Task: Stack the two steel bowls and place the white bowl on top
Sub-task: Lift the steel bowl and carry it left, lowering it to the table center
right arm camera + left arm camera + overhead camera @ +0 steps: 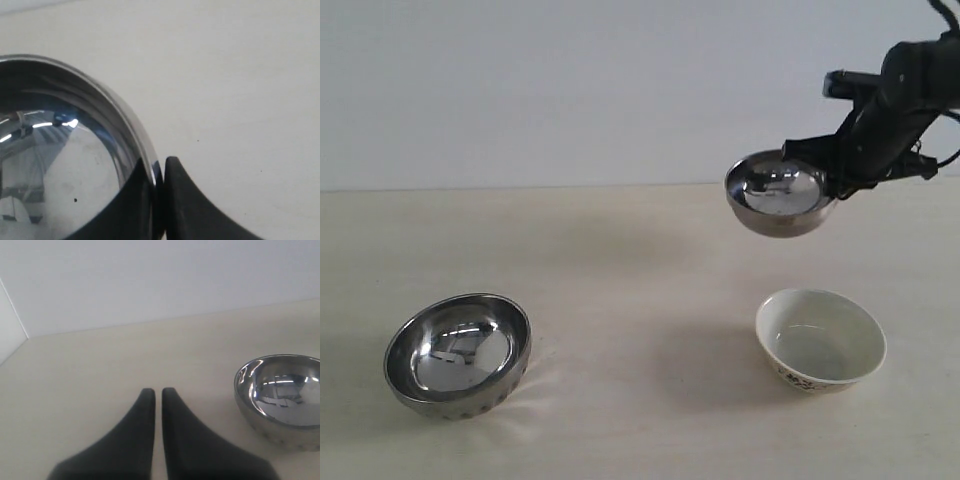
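Above the right side of the table (620, 260), the right hand (838, 185) is clamped on the rim of the smooth steel bowl (778, 195). This bowl hangs clear of the surface, with its opening tilted toward the camera. In the right wrist view one finger (137, 200) lies inside the rim and the other outside, with the metal edge pinched between them. Most of the bowl is cut off there. In the exterior view the arm behind the hand runs out of the picture.

The dimpled steel bowl (458, 352) rests on the table at the lower left of the exterior view, standing upright. Its dimples are faint. The white bowl (820, 340) stands upright at the lower right, well apart from the dimpled bowl. Its dark print is only partly visible.

The left hand (158, 395) appears only in its own wrist view. Its fingers stand together with a thin slit between them. The dimpled steel bowl sits near it, not touching, and is cut off at the edge.
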